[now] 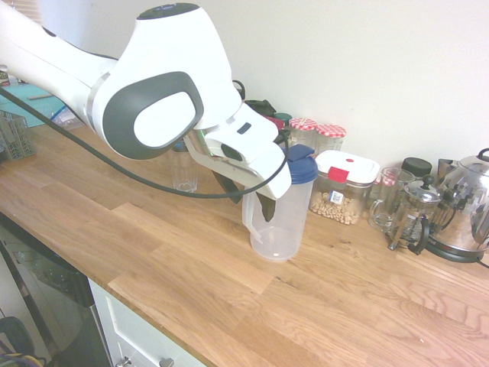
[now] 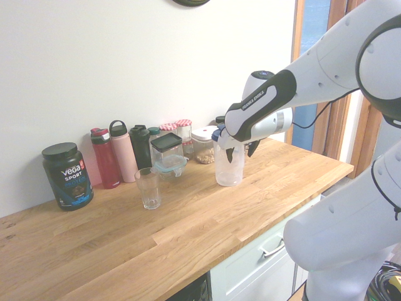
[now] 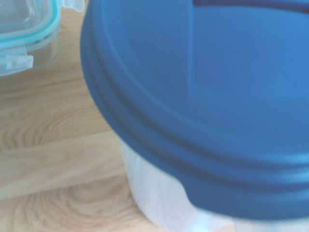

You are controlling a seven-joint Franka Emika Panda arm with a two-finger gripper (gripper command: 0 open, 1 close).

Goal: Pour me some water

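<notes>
Gripper (image 1: 246, 200) was spread wide at blue-lidded pitcher (image 1: 284, 210), fingers by its handle (image 1: 250, 216). Pitcher stood upright on wooden counter (image 1: 176, 264), handle on gripper's side, which looked like the bit next grab hinged on.

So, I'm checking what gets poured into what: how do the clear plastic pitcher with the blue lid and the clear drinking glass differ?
The clear plastic pitcher with the blue lid is capped, while the clear ribbed drinking glass is open at the top. The pitcher is clearly larger than the glass. The pitcher has a side handle; the glass shows none. Both are see-through and stand upright on the wooden counter.
</notes>
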